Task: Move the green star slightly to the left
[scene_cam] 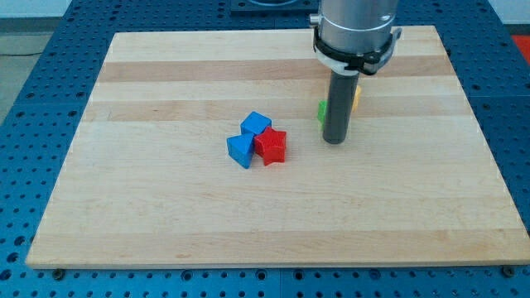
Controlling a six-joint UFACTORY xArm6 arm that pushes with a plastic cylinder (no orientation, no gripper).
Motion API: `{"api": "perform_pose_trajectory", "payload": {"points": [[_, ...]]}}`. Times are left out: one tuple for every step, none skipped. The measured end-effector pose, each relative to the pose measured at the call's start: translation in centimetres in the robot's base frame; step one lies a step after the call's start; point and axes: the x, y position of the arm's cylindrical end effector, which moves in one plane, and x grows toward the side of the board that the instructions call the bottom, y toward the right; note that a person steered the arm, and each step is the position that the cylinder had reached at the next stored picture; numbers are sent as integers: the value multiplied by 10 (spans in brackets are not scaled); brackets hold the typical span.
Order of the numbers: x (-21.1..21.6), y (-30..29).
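The green star [321, 110] shows only as a thin green sliver at the left edge of the dark rod, right of the board's middle. Most of it is hidden behind the rod. My tip [334, 141] rests on the board just in front of and slightly right of that sliver, touching or nearly touching it. A yellow block [357, 96] peeks out from behind the rod's right side; its shape cannot be made out.
A red star-like block [271, 146] lies near the board's middle, touching a blue block [241, 150] on its left and a blue cube [256, 124] above it. The wooden board [166, 207] sits on a blue perforated table.
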Motion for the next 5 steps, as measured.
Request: {"api": "perform_pose_trajectory", "payload": {"points": [[3,5],[3,30],[2,51],[-8,38],[-10,21]]}}
